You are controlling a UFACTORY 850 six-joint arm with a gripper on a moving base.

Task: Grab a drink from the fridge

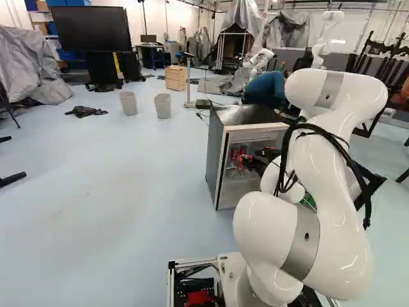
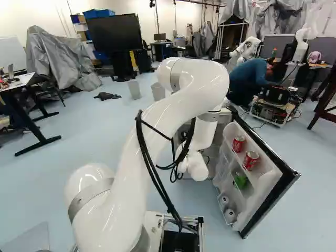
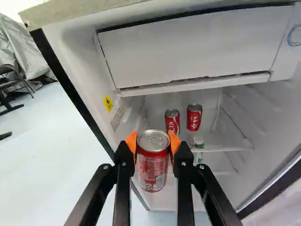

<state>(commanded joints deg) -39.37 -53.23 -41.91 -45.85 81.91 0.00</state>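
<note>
Hand (image 3: 153,141) pinched red can (image 3: 153,169) from both sides, near rim, upright; open fridge (image 1: 216,150) at 12 o'clock. Judged moderately heavy if full, stiff yet dentable, slippery if damp. Mid-body hold, light squeeze, judged steadier.

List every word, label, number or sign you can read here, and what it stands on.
No text reads clearly enough to quote.
Can in the gripper: fine print, too small.
Yellow sticker inside the fridge: dark symbol, too small.
Pale label beside it: too small.
Shelf cans, door cans: white lettering, too small.
</note>
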